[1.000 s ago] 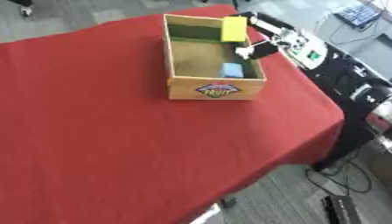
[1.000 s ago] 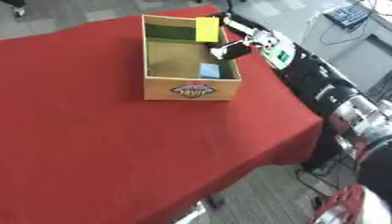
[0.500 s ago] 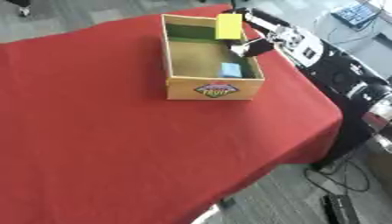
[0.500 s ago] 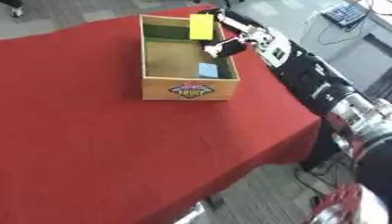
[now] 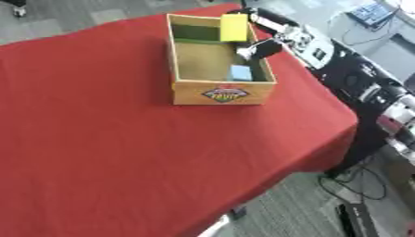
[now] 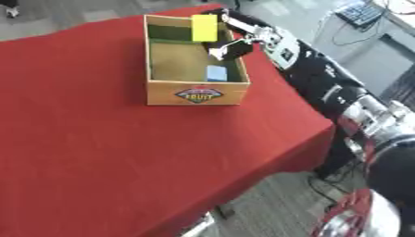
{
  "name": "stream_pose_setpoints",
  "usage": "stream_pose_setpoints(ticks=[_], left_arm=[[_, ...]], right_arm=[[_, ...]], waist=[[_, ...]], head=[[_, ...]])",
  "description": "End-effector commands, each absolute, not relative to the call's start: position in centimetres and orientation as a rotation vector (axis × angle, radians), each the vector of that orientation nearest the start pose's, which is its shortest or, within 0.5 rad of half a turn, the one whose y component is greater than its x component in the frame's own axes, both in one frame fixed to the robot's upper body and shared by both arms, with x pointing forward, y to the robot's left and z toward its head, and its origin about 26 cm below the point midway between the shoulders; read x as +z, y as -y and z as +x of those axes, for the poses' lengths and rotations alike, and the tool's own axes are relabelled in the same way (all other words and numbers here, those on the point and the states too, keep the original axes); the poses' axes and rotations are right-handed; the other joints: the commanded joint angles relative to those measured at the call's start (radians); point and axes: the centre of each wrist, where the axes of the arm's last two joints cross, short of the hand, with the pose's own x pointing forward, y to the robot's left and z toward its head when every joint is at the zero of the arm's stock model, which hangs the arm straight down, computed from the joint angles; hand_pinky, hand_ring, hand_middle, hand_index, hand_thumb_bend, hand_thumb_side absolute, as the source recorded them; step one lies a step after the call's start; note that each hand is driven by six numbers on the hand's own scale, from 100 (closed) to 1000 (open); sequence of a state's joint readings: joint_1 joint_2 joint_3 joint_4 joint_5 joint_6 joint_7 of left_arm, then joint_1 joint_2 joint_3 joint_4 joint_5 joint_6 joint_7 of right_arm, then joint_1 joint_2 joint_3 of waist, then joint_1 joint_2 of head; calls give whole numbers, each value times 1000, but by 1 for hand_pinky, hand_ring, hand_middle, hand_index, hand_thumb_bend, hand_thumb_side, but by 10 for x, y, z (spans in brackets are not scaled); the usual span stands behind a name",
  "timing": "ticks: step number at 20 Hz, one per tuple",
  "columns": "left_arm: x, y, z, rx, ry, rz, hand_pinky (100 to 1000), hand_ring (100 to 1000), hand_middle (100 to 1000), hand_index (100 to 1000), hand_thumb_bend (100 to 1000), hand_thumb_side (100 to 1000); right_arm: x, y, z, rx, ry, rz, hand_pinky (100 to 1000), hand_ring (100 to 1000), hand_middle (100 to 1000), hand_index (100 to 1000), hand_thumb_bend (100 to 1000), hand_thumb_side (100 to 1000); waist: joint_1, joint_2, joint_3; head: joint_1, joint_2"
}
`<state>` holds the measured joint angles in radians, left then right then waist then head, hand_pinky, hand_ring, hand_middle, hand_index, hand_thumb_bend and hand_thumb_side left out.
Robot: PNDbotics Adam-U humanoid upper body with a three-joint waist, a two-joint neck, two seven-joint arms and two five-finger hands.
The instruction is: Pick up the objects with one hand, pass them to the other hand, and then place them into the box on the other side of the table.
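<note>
An open cardboard box (image 5: 223, 95) with a fruit label stands at the far right of the red table (image 5: 105, 139). A small light blue object (image 5: 241, 72) lies inside it near the right wall. Over the box's far right part, my right hand (image 5: 267, 45) holds a thick yellow block (image 5: 233, 27), its fingers reaching behind the block. The right arm (image 6: 324, 78) reaches in from the right. My left hand shows in no view.
The table's right edge drops off just beyond the box. Past it are grey floor, cables (image 5: 356, 176) and equipment (image 6: 361, 11). The red cloth spreads wide to the left and front of the box.
My right hand has carried the yellow block slightly left and further over the box's far end. The whole picture has shifted a little.
</note>
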<state>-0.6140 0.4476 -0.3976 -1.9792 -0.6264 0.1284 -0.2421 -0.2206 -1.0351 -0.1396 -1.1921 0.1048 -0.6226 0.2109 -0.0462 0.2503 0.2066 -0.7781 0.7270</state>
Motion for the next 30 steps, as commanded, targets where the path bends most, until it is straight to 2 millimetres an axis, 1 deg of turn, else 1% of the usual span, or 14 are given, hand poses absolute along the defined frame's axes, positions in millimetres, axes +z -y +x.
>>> stream_pose_setpoints(ticks=[1, 5, 16, 17, 20, 21, 22, 23, 24, 25, 27, 28, 29, 30], left_arm=[[254, -160, 299, -1349, 2192, 672, 758, 703, 642, 841, 693, 668], [253, -160, 299, -1348, 2191, 676, 758, 703, 642, 842, 695, 667], [252, -161, 299, -1346, 2182, 689, 756, 703, 641, 842, 703, 668], [252, -161, 299, -1346, 2180, 689, 756, 703, 641, 842, 706, 669], [251, -161, 299, -1347, 2175, 690, 756, 702, 641, 842, 707, 668], [251, -161, 299, -1348, 2174, 690, 755, 702, 641, 843, 710, 668], [251, -161, 299, -1350, 2173, 690, 755, 702, 641, 843, 712, 667], [250, -161, 299, -1351, 2171, 691, 755, 703, 642, 843, 714, 667], [250, -161, 299, -1352, 2170, 693, 755, 703, 642, 843, 717, 665], [250, -161, 299, -1351, 2170, 696, 754, 702, 641, 843, 721, 660], [251, -162, 299, -1348, 2172, 702, 752, 702, 639, 843, 724, 656], [251, -162, 299, -1347, 2173, 705, 751, 702, 638, 843, 725, 656], [251, -162, 299, -1346, 2173, 707, 751, 702, 637, 843, 725, 657], [251, -162, 299, -1345, 2171, 708, 750, 702, 636, 843, 725, 656]], right_arm=[[207, 549, 295, 1165, 1710, -871, 944, 1000, 808, 909, 100, 287], [210, 548, 295, 1191, 1697, -887, 967, 1000, 851, 944, 100, 332], [209, 546, 295, 1235, 1685, -911, 1000, 1000, 877, 988, 100, 361], [210, 545, 295, 1254, 1687, -912, 1000, 1000, 893, 1000, 100, 408], [214, 543, 295, 1330, 1696, -912, 1000, 1000, 915, 1000, 100, 462], [215, 541, 296, 1365, 1711, -905, 1000, 1000, 942, 1000, 116, 349], [216, 538, 296, 1406, 1726, -893, 1000, 1000, 951, 1000, 153, 198], [216, 537, 296, 1443, 1735, -879, 1000, 1000, 963, 1000, 100, 100], [216, 536, 296, 1473, 1742, -869, 1000, 1000, 968, 1000, 100, 117], [217, 536, 296, 1496, 1744, -862, 1000, 1000, 974, 1000, 100, 190], [216, 538, 295, 1523, 1731, -855, 1000, 1000, 977, 1000, 100, 109], [216, 539, 295, 1524, 1722, -856, 1000, 1000, 976, 1000, 100, 159], [216, 540, 294, 1515, 1715, -863, 1000, 1000, 973, 1000, 144, 382], [218, 542, 294, 1495, 1709, -878, 1000, 1000, 968, 1000, 100, 491]], waist=[[-1, -11, 1], [-1, -12, 2], [-1, -11, 1], [-1, -11, 0], [-1, -11, -1], [-2, -11, -1], [-2, -11, -1], [-2, -12, -1], [-2, -12, 0], [-2, -12, 0], [-2, -13, 1], [-2, -13, 1], [-2, -14, 1], [-2, -15, 0]], head=[[-6, 1], [-12, 4], [-19, 16], [-19, 17], [-21, 19], [-22, 20], [-21, 21], [-22, 22], [-22, 22], [-23, 23], [-24, 24], [-24, 24], [-24, 24], [-24, 25]])
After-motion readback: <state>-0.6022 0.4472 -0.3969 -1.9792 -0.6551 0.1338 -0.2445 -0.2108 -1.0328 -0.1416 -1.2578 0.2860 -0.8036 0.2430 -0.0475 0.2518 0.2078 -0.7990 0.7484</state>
